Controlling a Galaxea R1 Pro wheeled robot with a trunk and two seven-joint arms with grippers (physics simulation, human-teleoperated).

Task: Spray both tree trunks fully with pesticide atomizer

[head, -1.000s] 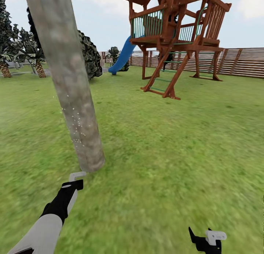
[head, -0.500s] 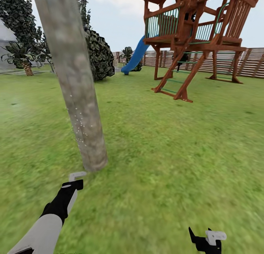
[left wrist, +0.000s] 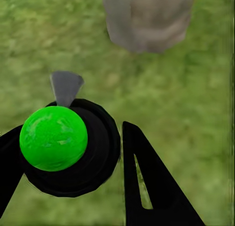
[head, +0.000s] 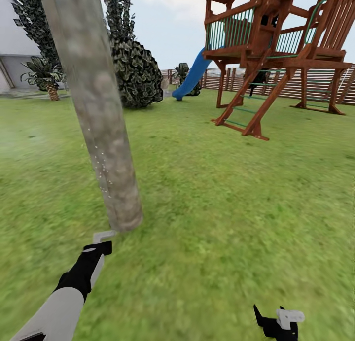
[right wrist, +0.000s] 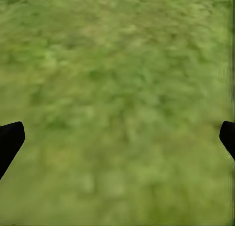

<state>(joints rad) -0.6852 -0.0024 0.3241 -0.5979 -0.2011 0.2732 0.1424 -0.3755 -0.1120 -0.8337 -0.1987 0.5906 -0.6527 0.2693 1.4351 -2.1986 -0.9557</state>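
left jaws (left wrist: 93, 162) pinching atomizer (left wrist: 66, 142) | right jaws (right wrist: 117, 138) spread, empty | tree trunk (head: 98, 129) at 11 o'clock, near | risk: nozzle aimed low, spray wets lawn (head: 236, 198), upper bark uncovered

Flat, even daylight w/ pale overcast sky (head: 162, 20) glowing at top centre; no hard shadows falling on lawn (head: 222, 193). Grass is smearing into blur toward bottom edge of head view. Both wrist views are rendering soft & low-res; tree trunk (head: 93, 109) is leaning from wide-angle distortion.
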